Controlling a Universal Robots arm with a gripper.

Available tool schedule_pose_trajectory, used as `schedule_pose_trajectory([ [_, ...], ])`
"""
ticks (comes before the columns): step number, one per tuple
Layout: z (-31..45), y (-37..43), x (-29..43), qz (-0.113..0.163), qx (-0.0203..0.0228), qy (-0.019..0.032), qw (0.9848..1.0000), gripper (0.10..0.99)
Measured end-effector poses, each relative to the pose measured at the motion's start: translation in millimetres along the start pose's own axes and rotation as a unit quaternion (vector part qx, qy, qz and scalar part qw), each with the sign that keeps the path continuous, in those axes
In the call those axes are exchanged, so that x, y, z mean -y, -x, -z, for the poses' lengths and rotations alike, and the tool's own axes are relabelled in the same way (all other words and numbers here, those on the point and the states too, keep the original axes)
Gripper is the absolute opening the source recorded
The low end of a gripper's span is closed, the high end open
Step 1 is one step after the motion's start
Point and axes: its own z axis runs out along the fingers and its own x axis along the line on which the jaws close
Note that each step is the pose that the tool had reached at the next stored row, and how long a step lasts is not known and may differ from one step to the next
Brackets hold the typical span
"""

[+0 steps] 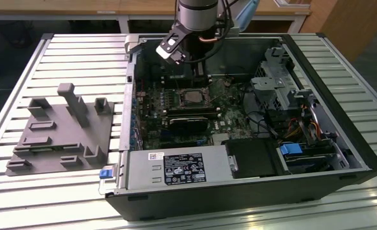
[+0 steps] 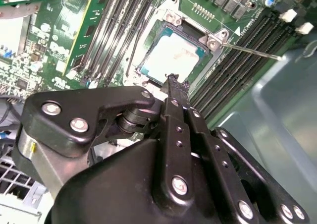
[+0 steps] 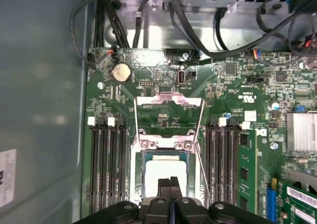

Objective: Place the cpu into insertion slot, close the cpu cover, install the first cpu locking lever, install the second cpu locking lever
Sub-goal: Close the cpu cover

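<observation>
gripper: the gripper (image 3: 170, 184) hangs low inside the open computer case (image 1: 342, 120), which lies on the slatted worktop (image 1: 60, 52)
jaws: together, tips pressed side by side, nothing between them
cpu: the cpu (image 3: 166, 172) sits flat in the insertion slot (image 3: 143, 159), silver top up, on the green motherboard (image 3: 228, 85)
cpu vs jaws: right under the closed tips in both wrist views; tips look just above the chip's near edge, contact cannot be told
cpu cover: the cpu cover (image 3: 168, 101) is swung open off the chip, hinged at the slot's far edge; bare board shows through its window
cover vs jaws: on the far side of the slot from the tips, toward the coin cell (image 3: 121, 73)
levers: a thin wire locking lever (image 3: 202, 159) runs along the slot's side, parallel to the memory slots (image 3: 106, 164); a second wire runs along the other side; both look unlatched
lever axis: long axis lines up with the line from the jaws to the cover
task state (judged): chip placed; cover not yet closed; neither lever installed
</observation>
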Motion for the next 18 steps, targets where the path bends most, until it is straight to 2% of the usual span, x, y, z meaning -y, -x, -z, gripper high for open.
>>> schedule_pose_trajectory([
  [8,13.0,0.3,-1.9,0.0,0.0,-0.0002,1.0,0.106],
  [14,12.6,0.5,-11.8,0.0,-0.0004,-0.0033,1.0,0.106],
  [18,12.4,0.7,-14.2,0.0,-0.0008,-0.0035,1.0,0.106],
])
